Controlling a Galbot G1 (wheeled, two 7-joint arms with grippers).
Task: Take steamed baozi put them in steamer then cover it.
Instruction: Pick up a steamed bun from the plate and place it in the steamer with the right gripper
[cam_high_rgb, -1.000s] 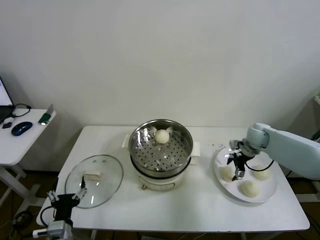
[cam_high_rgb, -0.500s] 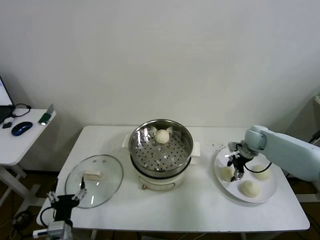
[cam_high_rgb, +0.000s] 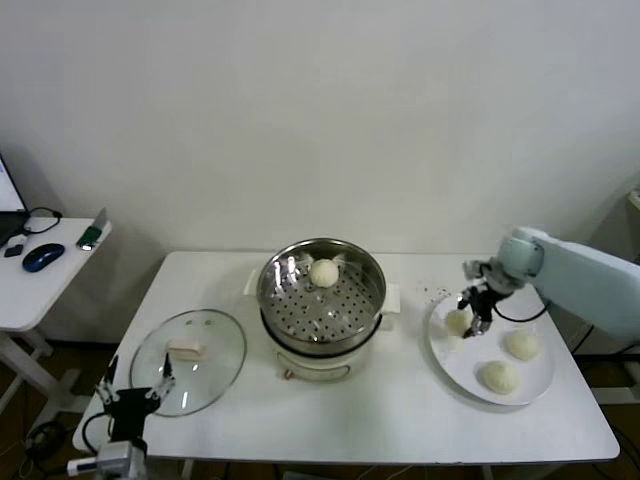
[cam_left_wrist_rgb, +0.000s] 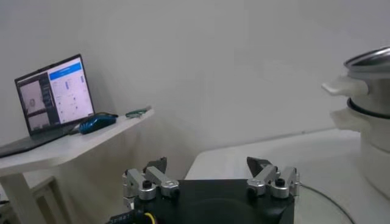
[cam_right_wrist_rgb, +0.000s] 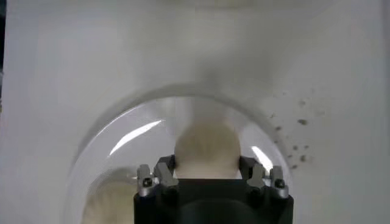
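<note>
— What do you see, biggest first?

— I see one round shiny steel steamer mid-table, one clear glass cover flat on its left, one white plate on its right. Four small cream-white baozi: one in the steamer, two on the plate.

— The fourth?

— My right gripper pinches it above the plate's steamer-side edge. My left gripper waits wide open, low beside the cover.

- The white rectangular table is viewed from high above, looking forward and down.
- The round shiny steel steamer is seen low and sideways from the left wrist.
- The flat white round plate is viewed closely from above; it also appears in the head view.
</note>
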